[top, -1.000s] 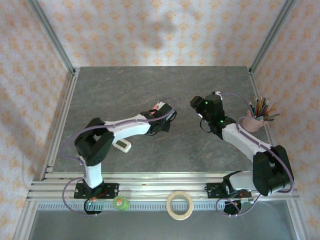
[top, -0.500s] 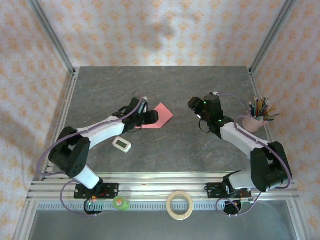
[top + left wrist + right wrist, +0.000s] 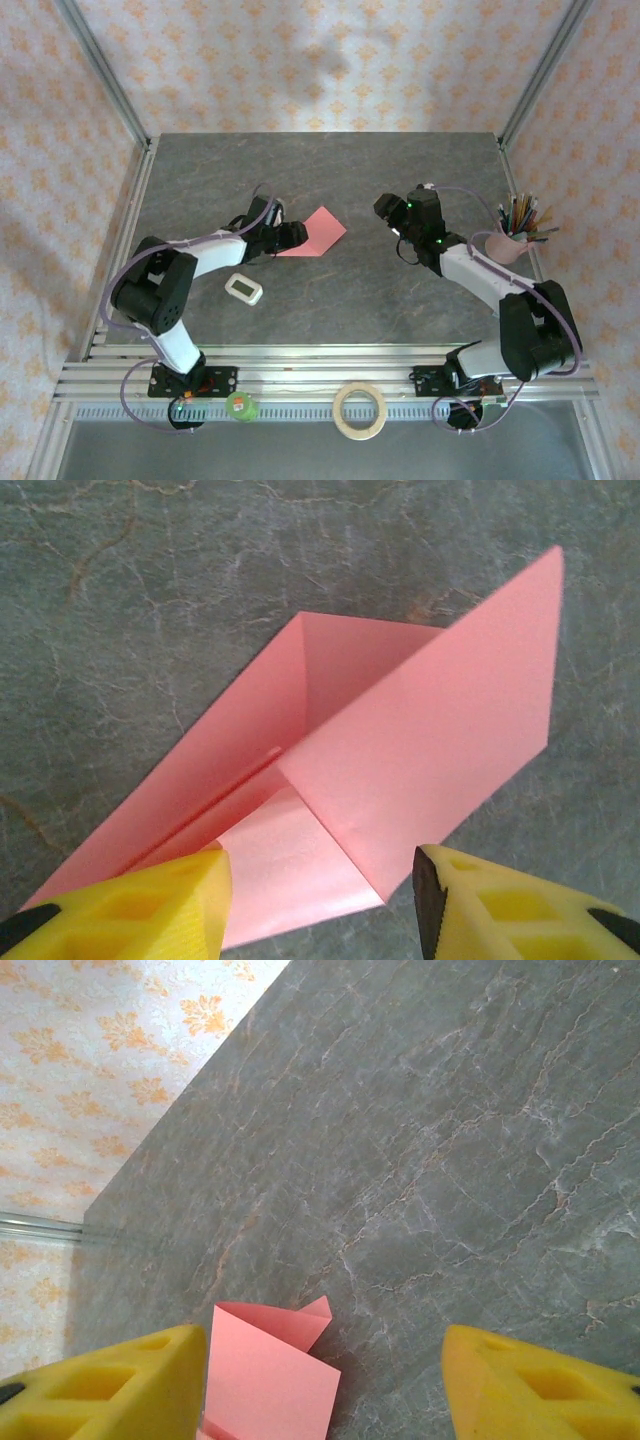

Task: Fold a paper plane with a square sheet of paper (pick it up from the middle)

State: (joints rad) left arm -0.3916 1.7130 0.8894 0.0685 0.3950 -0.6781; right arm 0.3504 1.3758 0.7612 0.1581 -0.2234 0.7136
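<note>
The pink sheet of paper point(image 3: 316, 233) lay on the grey marbled table point(image 3: 330, 165) with a flap standing up, a little left of the middle, and was already partly folded. In the left wrist view the sheet of paper point(image 3: 400, 740) showed a centre crease, one large flap standing up from it toward the right, and a smaller, paler flap tucked beneath at the near edge. The left gripper point(image 3: 290, 237) sat at the paper's left end with its jaws apart. Its yellow fingers point(image 3: 150, 905) stood on either side of the near folded corner, the left one over the paper's edge, and whether it touched could not be told. Nothing was clamped. The right gripper point(image 3: 388, 207) hovered to the right of the paper and apart from it. Its jaws were also spread wide, and from its own camera the sheet point(image 3: 265, 1375) showed between the two yellow fingers point(image 3: 110, 1390). Near the left arm, on the table, lay a small white rounded gadget point(image 3: 243, 289). At the right edge stood a pink cup of pencils point(image 3: 510, 240). On the near rail rested a roll of tape point(image 3: 359, 410) and a small green object point(image 3: 240, 405).
</note>
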